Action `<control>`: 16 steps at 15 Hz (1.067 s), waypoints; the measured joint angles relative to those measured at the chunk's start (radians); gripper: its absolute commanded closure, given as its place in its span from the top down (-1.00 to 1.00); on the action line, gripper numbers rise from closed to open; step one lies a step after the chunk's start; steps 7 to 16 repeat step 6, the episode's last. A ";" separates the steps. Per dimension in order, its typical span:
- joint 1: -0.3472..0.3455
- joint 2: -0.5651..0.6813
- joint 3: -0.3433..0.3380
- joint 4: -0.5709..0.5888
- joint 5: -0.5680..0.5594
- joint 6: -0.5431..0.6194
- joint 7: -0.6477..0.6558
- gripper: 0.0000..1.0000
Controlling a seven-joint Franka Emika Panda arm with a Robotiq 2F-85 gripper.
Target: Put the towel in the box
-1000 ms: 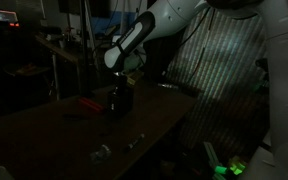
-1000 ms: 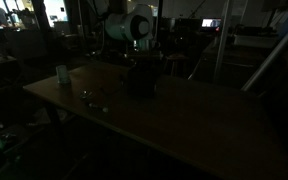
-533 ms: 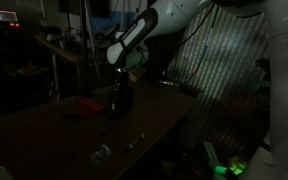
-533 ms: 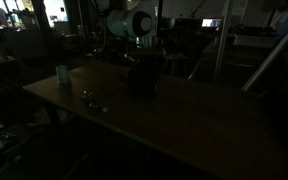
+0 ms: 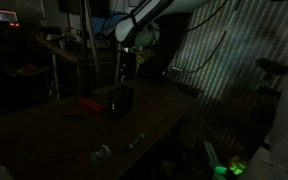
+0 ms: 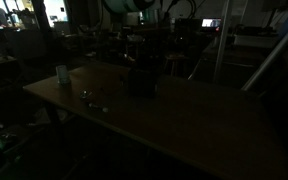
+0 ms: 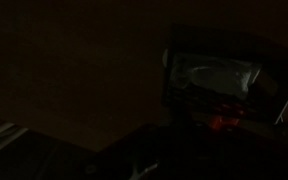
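Black and half lost in the gloom, the box (image 5: 121,100) stood on the table (image 5: 44,125) in an exterior view, near a flat red object (image 5: 89,102). The gripper (image 5: 129,62) hung almost straight above it, well clear of its rim, its jaws too dark to read there. In an exterior view from across the table, the box (image 6: 139,78) sat under the arm (image 6: 134,6), and the gripper could not be made out. The wrist view looked down on the box (image 7: 179,100) at the right, with the towel (image 7: 216,73) bunched inside, its long axis running across the picture. So the towel lay below the gripper. The jaws were closed down, and no cloth showed between them; they were probably empty.
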 measured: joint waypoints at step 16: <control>-0.004 -0.098 -0.006 -0.062 0.028 0.006 0.000 -0.75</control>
